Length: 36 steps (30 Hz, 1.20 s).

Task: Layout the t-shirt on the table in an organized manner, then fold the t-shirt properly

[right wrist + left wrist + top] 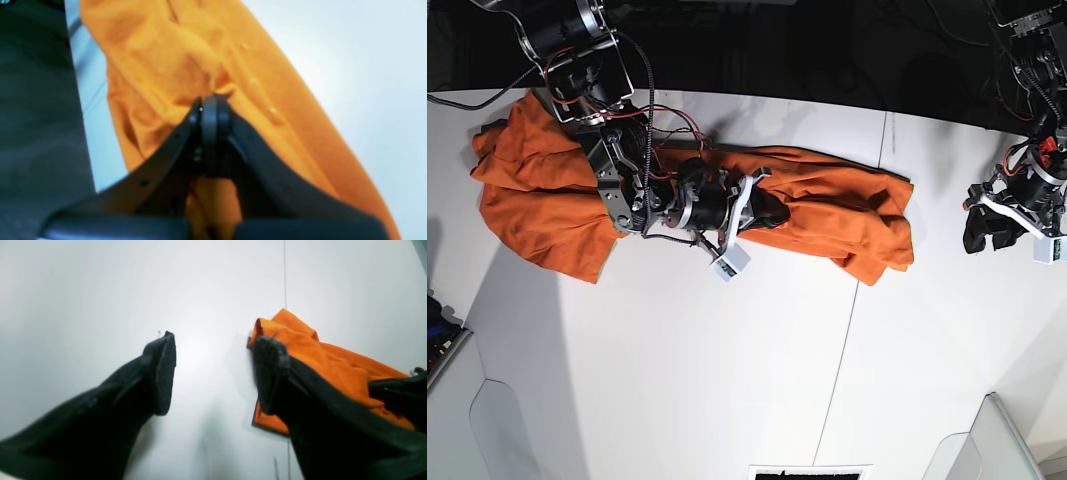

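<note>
The orange t-shirt [847,210] lies bunched in a long crumpled strip across the far part of the white table [727,380]. My right gripper [762,205] is shut on a fold near the shirt's middle. In the right wrist view the fingertips [210,113] pinch orange fabric [173,56]. My left gripper [979,232] hovers over bare table right of the shirt, apart from it. In the left wrist view it [217,373] is open and empty, with the shirt's end [333,363] behind its right finger [270,373].
A thin dark seam [867,300] crosses the table, also in the left wrist view [285,273]. Dark space and cables lie beyond the far edge [827,60]. Pale panels stand at the near left corner [457,400] and near right corner [987,450].
</note>
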Motion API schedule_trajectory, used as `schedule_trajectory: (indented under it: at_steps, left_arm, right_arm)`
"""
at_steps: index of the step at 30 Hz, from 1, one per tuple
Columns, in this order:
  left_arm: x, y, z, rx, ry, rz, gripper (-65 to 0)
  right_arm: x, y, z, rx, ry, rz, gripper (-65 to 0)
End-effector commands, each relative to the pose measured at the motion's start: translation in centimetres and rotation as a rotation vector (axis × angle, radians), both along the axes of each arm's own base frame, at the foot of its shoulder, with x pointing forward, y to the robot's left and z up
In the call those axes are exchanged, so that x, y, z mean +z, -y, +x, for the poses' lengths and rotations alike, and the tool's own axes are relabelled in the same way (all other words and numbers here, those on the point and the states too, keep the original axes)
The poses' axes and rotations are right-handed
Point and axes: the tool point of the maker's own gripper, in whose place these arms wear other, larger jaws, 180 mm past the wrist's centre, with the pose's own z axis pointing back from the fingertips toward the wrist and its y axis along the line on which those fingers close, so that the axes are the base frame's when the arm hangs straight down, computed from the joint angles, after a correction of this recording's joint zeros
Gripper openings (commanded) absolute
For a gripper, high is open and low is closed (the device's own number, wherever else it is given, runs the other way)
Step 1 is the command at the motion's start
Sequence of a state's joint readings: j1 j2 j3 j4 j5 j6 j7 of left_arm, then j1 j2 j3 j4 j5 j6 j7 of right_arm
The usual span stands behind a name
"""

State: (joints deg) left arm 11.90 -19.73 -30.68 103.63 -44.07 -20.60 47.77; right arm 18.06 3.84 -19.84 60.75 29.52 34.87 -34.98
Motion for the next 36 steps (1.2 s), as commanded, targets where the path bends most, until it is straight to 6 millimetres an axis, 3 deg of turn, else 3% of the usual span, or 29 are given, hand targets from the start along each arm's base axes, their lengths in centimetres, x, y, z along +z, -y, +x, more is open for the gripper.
schedule_trajectory:
  at_steps: [1, 9, 15, 19, 28, 31, 36]
  left_arm:
    - [0.9, 0.1, 0.6, -0.009, 0.037, 0.001, -26.1]
    - [-5.0, 1.5, 0.3, -0.007, -0.074, -0.111, -26.1]
    - [-6.2, 2.6, 0.2, -0.037, -0.097, -0.219, -26.1]
    - [-6.0, 3.1, 0.2, -0.075, -0.083, -0.229, -26.1]
    - [-4.3, 3.1, 0.9, -0.143, -0.023, -0.269, -26.1]
    - [-4.0, 3.6, 1.6, -0.174, -0.022, -0.328, -26.1]
    - [-5.2, 6.4, 2.6, -0.275, -0.072, -0.408, -26.1]
  right_arm:
    - [-1.3, 2.0, 0.0, 0.013, -0.007, -0.128, -65.0]
    - [5.1, -0.1, 2.2, 0.039, 0.174, -0.053, -65.0]
    - [8.8, -0.5, 2.8, 0.053, 0.269, -0.050, -65.0]
    - [10.5, 0.7, 3.7, 0.021, 0.304, -0.065, -48.9]
    - [13.8, 7.5, 6.5, -0.197, 0.277, 0.014, -47.6]
    - [13.5, 10.9, 6.7, -0.295, 0.257, 0.039, -47.6]
    - [11.6, 16.8, 5.2, -0.442, 0.196, 0.047, -47.6]
